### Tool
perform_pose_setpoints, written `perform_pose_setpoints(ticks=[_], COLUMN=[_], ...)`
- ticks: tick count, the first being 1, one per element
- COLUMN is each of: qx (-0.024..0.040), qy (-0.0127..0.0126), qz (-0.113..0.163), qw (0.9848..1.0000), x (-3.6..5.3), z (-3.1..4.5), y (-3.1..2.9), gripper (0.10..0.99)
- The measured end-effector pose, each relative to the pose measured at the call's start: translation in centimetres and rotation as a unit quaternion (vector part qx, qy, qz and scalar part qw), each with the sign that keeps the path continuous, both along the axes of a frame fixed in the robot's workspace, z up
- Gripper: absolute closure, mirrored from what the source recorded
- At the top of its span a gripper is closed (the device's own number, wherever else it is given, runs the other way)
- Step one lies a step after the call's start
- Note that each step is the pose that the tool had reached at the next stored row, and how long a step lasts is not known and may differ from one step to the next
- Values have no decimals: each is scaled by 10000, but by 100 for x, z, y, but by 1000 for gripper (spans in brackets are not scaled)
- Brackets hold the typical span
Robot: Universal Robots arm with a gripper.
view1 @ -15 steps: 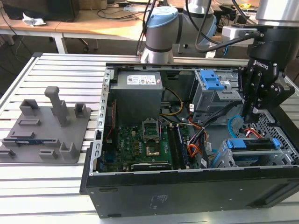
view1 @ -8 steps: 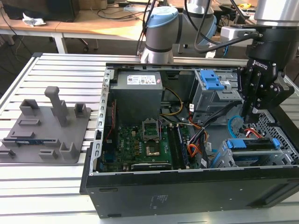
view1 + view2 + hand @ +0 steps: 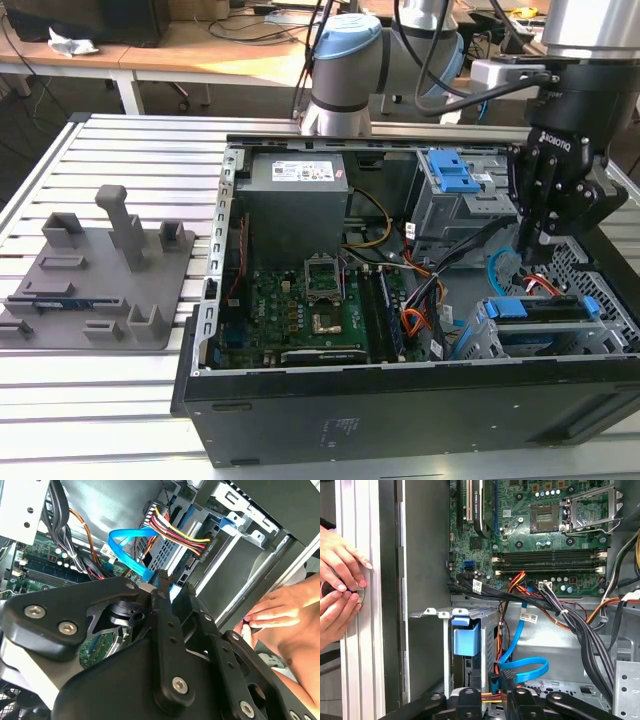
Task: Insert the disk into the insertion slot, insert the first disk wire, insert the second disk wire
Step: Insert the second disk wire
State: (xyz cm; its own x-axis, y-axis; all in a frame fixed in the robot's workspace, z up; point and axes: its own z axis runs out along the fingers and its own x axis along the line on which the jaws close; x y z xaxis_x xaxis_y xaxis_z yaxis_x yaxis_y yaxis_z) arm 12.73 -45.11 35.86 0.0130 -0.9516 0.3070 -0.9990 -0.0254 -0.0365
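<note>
You can make out little print: a white label (image 3: 300, 170) on the power supply (image 3: 295, 215) just beside the motherboard (image 3: 300, 305), pale lettering on the gripper (image 3: 527, 252) apart from it, and white tags (image 3: 477, 586) on cables (image 3: 512, 596) at its edge.

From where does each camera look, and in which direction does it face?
Exterior view: off the arm, looking down into the open computer case; arm and gripper show.
Second wrist view: on the arm, looking past the gripper at the second disk wire.
First wrist view: likewise, looking toward the motherboard.
Both wrist views share that wire and a person's hand.
</note>
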Motion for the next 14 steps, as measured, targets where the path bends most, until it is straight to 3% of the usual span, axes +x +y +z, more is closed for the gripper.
perform_pose_setpoints(ticks=[1, 9, 11, 14], qx=[-9, -19, -20, -20], qy=[0, 0, 0, 0], qz=[0, 3, 3, 3], qw=[10000, 10000, 10000, 10000], x=[0, 0, 0, 0], z=[-3, -34, -38, -38], y=[0, 0, 1, 1], gripper=[875, 875, 925, 925])
